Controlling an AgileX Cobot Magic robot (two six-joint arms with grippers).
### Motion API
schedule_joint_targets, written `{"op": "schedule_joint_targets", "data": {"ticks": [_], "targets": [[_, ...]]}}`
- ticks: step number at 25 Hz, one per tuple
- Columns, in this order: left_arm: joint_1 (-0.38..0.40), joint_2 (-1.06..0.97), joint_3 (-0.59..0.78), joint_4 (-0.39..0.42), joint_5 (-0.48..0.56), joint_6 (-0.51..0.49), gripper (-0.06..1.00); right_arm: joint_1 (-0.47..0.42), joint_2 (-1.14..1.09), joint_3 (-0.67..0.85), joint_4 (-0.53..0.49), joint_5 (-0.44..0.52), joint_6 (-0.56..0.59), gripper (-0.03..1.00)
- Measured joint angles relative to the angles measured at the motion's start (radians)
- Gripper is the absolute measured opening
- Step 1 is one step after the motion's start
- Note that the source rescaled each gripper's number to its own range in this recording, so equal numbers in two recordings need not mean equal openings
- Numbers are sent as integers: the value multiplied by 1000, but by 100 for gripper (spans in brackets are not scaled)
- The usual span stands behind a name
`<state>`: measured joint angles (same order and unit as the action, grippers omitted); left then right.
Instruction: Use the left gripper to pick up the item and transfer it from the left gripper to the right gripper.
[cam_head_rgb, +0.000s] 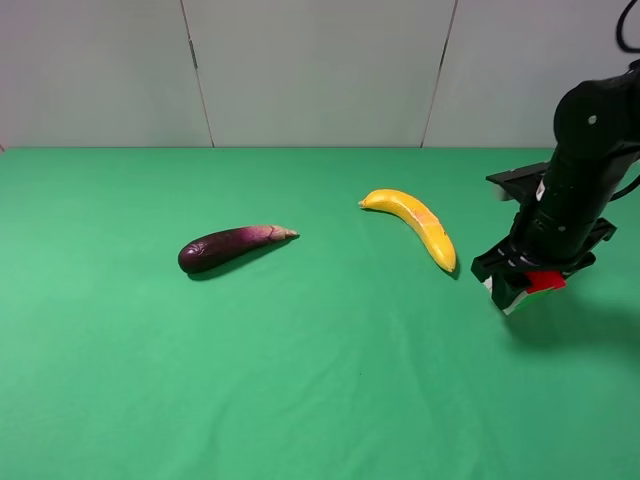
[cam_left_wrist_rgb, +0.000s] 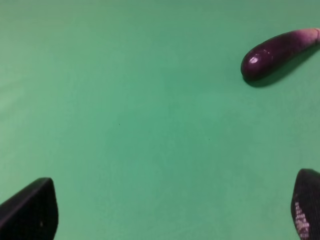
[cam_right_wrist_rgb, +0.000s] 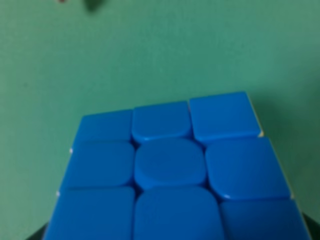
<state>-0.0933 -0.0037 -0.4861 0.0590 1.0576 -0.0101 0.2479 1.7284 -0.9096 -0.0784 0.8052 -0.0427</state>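
The puzzle cube sits between the jaws of my right gripper at the right of the table, low over the green cloth. Red and white faces show there. In the right wrist view its blue face fills most of the picture. I cannot tell whether the cube touches the cloth. My left gripper is open and empty over bare cloth; its two black fingertips stand far apart. The left arm is out of the exterior high view.
A dark purple eggplant lies left of centre and also shows in the left wrist view. A yellow banana lies right of centre, just left of the right gripper. A green cloth covers the table.
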Motion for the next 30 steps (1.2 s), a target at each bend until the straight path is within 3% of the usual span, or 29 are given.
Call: {"op": "schedule_joint_targets", "data": {"ticks": [13, 14, 15, 16, 18, 21, 26, 30], "targets": [[0, 0, 0, 3, 0, 0, 82, 0, 46, 0, -4, -23, 7, 0], [0, 0, 0, 3, 0, 0, 82, 0, 46, 0, -4, -23, 13, 16], [0, 0, 0, 3, 0, 0, 82, 0, 46, 0, -4, -23, 21, 46], [0, 0, 0, 3, 0, 0, 82, 0, 46, 0, -4, -23, 31, 65], [0, 0, 0, 3, 0, 0, 82, 0, 46, 0, -4, -23, 43, 87], [0, 0, 0, 3, 0, 0, 82, 0, 46, 0, -4, -23, 43, 97], [0, 0, 0, 3, 0, 0, 82, 0, 46, -9, -4, -15, 43, 99], [0, 0, 0, 3, 0, 0, 82, 0, 30, -48, -4, 44, 43, 100]]}}
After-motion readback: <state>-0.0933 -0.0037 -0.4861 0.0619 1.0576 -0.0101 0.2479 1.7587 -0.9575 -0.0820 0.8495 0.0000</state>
